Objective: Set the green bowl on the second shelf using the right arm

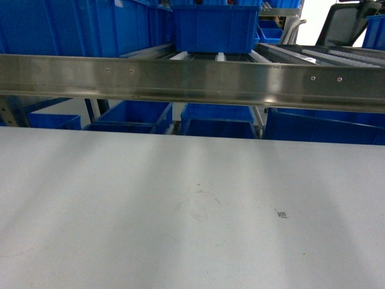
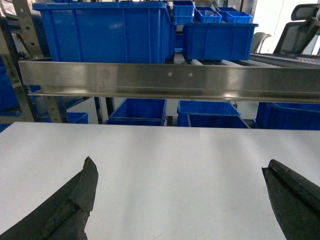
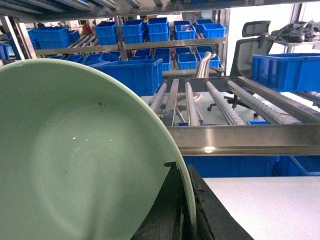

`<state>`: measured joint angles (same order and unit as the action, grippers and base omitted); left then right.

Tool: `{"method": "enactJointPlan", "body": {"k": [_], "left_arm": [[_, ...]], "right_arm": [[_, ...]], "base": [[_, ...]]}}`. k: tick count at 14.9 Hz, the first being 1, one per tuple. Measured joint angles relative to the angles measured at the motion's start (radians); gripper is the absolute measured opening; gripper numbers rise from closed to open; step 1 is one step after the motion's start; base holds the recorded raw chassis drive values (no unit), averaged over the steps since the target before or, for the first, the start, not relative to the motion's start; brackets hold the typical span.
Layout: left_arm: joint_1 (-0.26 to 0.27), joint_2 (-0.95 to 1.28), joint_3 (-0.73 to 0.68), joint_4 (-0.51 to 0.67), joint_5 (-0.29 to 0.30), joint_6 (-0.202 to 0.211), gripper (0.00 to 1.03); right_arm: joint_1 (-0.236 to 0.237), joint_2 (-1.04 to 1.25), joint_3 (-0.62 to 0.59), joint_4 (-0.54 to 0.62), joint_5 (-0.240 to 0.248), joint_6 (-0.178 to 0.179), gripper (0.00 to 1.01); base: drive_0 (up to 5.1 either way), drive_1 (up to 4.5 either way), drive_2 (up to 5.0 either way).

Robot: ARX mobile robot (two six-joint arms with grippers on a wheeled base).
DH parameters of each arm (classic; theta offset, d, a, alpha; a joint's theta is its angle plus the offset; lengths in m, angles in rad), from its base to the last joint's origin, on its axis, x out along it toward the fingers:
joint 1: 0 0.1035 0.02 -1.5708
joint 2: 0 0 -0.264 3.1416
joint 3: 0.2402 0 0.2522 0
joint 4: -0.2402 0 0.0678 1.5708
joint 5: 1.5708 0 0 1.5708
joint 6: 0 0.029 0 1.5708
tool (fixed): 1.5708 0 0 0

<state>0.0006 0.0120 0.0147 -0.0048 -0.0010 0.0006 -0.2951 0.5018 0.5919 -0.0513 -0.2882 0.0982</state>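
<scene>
White tabletop (image 1: 120, 198) before steel roller shelving (image 1: 192, 78) stacked with blue totes (image 1: 213, 27). One green bowl (image 3: 75, 160), rim pinched by right fingers (image 3: 172, 210) closed on it, raised near shelf level. Left fingers (image 2: 75, 200) spread wide, holding nothing.

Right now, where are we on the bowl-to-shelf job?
Pickup looks done: the right gripper is shut on the green bowl's rim, held up facing the roller shelf. Placing is left; the bowl is not yet on any shelf. The left gripper is open, idle over the white table.
</scene>
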Motion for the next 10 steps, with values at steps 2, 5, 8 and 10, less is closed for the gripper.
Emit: {"method": "enactJointPlan", "body": {"k": [2, 5, 8, 10], "left_arm": [[0.0, 0.0, 0.0, 0.0, 0.0, 0.0, 0.98], [0.0, 0.0, 0.0, 0.001, 0.001, 0.0, 0.98], [0.0, 0.0, 0.0, 0.001, 0.001, 0.0, 0.98], [0.0, 0.0, 0.0, 0.001, 0.001, 0.0, 0.98]], "right_arm": [[0.0, 0.008, 0.0, -0.005, -0.002, 0.005, 0.02], [-0.001, 0.007, 0.0, -0.005, 0.001, 0.006, 0.02], [0.0, 0.007, 0.0, -0.004, -0.004, 0.006, 0.02], [0.0, 0.008, 0.0, -0.004, -0.004, 0.006, 0.02]], "base": [[0.0, 0.0, 0.0], [-1.6, 0.86, 0.9], [-4.8, 2.56, 2.6], [-5.1, 2.3, 2.3]]}}
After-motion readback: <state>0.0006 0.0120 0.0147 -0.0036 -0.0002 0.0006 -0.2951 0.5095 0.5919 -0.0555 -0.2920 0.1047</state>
